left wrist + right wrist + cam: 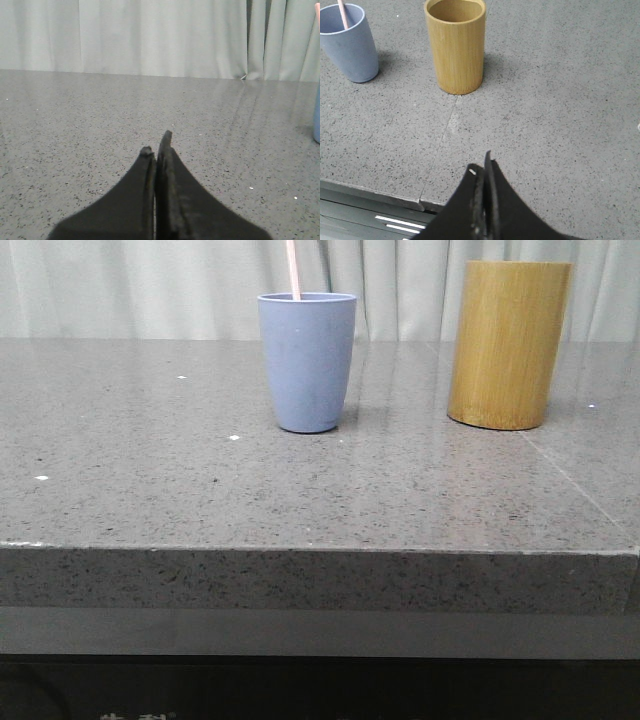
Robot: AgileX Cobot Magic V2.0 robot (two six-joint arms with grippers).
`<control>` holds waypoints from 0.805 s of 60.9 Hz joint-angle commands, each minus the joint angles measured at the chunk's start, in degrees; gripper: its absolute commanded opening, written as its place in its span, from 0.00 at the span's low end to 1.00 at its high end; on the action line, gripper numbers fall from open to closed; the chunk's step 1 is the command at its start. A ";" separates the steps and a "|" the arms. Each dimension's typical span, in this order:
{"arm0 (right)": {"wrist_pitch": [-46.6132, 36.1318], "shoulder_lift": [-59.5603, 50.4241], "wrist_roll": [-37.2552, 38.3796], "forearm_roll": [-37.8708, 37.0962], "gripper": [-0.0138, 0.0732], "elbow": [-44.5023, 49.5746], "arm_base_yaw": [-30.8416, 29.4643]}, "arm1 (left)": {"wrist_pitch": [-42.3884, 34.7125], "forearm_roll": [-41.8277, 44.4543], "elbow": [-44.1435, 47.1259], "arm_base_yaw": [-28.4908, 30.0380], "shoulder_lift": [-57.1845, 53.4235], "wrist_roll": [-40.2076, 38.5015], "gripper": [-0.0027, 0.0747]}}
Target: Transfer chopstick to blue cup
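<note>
A pink chopstick stands inside the blue cup on the grey counter. The bamboo holder stands apart to its right. Left pincer closed, empty. Right pincer closed, empty.

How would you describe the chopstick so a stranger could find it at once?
On the grey speckled countertop stand two containers: a tan bamboo holder and, to its left, a blue cup. The chopstick rises from the blue cup, the only thin, pale pink stick there.
</note>
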 commanded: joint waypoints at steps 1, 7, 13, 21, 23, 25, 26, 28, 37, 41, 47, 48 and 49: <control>-6.25 -1.02 -0.37 -1.13 0.08 0.34 -0.69 | -4.35 -0.03 0.49 0.06 -1.41 -0.47 0.01; -14.71 -5.48 -0.37 -1.13 0.08 6.39 -2.15 | -4.35 -0.03 0.49 0.06 -1.41 -0.47 0.01; -26.60 -11.85 -0.37 -1.13 0.08 15.91 -3.61 | -4.35 -0.03 0.49 0.06 -1.41 -0.47 0.01; -38.47 -20.30 -0.37 -1.13 0.08 29.81 -5.14 | -4.35 -0.03 0.49 0.06 -1.41 -0.47 0.01; -40.56 -21.80 -0.37 -1.13 0.08 32.30 -5.40 | -4.35 -0.03 0.49 0.06 -1.41 -0.47 0.01; -42.48 -23.24 -0.37 -1.13 0.08 34.64 -5.62 | -4.35 -0.03 0.49 0.06 -1.41 -0.47 0.01; -43.81 -24.26 -0.37 -1.07 0.08 36.27 -5.82 | -4.35 -0.03 0.49 0.06 -1.41 -0.47 0.01; -45.53 -25.53 -0.37 -1.07 0.08 38.30 -6.01 | -4.35 -0.03 0.49 0.06 -1.41 -0.47 0.01; -49.43 -30.00 -0.32 -1.07 0.08 45.99 -7.55 | -4.35 -0.03 0.49 0.06 -1.41 -0.47 0.01; -50.25 -29.86 -0.32 0.00 0.08 47.29 -7.74 | -4.35 -0.03 0.49 0.06 -1.41 -0.47 0.01; -49.95 -29.92 -0.32 0.50 0.08 47.18 -7.80 | -4.35 -0.03 0.49 0.06 -1.41 -0.47 0.01; -49.95 -29.92 -0.32 0.50 0.08 47.18 -7.80 | -4.35 -0.03 0.49 0.06 -1.41 -0.47 0.01; -49.95 -29.92 -0.32 0.50 0.08 47.18 -7.80 | -4.35 -0.03 0.49 0.06 -1.41 -0.47 0.01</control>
